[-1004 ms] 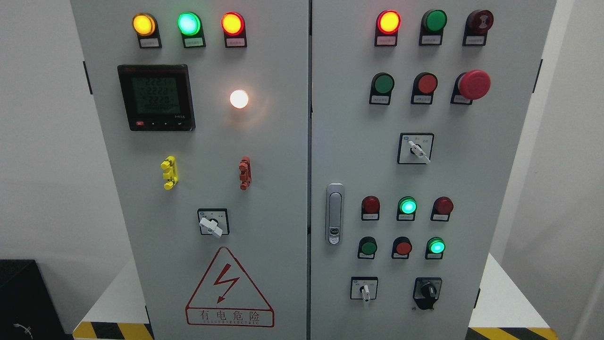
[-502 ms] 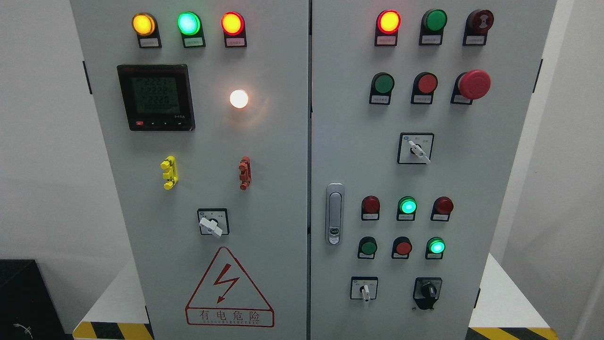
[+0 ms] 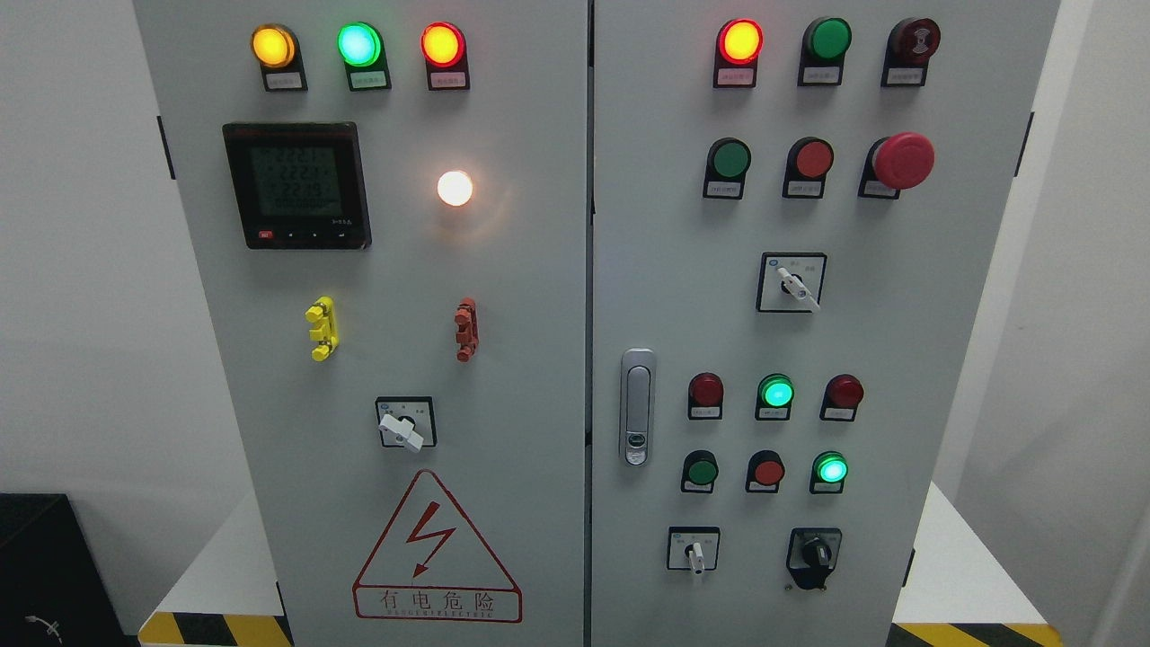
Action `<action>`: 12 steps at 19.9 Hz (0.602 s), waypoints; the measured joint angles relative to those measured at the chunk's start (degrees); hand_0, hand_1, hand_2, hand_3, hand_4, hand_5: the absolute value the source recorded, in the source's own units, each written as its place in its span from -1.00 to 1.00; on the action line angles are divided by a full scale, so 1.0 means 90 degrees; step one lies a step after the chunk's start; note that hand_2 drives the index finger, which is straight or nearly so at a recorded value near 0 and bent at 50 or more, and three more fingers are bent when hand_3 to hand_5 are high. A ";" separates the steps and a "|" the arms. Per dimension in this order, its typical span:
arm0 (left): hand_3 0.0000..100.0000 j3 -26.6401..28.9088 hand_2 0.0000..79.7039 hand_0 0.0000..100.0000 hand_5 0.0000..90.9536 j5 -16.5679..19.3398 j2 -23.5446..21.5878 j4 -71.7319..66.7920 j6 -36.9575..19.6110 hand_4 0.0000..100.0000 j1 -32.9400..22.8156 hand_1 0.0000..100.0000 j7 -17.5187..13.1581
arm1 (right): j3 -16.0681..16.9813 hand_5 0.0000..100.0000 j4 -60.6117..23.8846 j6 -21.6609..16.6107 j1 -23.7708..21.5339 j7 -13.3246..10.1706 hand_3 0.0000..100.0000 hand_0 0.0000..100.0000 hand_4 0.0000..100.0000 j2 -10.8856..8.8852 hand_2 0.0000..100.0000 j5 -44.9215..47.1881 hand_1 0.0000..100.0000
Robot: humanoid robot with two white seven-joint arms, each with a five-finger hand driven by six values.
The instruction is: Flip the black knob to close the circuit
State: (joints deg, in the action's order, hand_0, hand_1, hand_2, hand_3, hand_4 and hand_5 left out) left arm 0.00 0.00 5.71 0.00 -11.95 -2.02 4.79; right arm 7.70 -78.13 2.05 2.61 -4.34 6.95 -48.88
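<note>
- Neither hand is showing in the head view, so I cannot tell whether the fingers are open, closed or gripping anything; which arm is nearer to the target cannot be judged from sight alone.
- The black knob (image 3: 815,553) is sitting low on the right door of the cabinet (image 3: 521,270), near its bottom right corner, so by position it is probably lying on the right arm's side.
- Its handle is looking roughly upright with a slight lean, though the black-on-black housing is making the exact angle hard to read.
- Just to its left, the white-handled selector (image 3: 693,550) is standing apart from it, leaving a bare strip of panel between the two.
- Above it, a lit green lamp (image 3: 831,469) and a red button (image 3: 767,471) are crowding the approach from the top; any reach is likely needing to come from below or straight on.
- To the right, the door edge is running close by, with open room beyond it.
- Farther up, the red mushroom button (image 3: 903,160) is protruding well clear of the knob.
- The door latch (image 3: 637,407) is sitting near the centre seam.
</note>
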 measured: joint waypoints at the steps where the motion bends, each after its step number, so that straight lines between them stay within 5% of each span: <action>1: -1.00 0.0000 -1.00 -0.76 -1.00 0.0000 0.0000 0.0000 0.0012 -1.00 0.0000 0.11 0.0000 | 0.0009 0.54 -0.0114 0.0042 0.0000 0.0014 0.89 -1.00 0.54 0.0007 0.55 -0.0037 -0.64; 12: -1.00 0.0000 -1.00 -0.76 -1.00 0.0000 0.0000 0.0000 0.0044 -1.00 0.0000 0.11 -0.0001 | 0.0056 0.57 -0.1077 0.0517 0.0045 0.0175 0.95 -1.00 0.58 0.0052 0.61 -0.0500 -0.67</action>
State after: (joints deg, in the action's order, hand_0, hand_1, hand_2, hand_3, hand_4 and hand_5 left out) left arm 0.00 0.00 5.71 0.00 -11.56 -2.02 4.78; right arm 8.20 -87.82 6.71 3.01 -2.77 7.41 -53.38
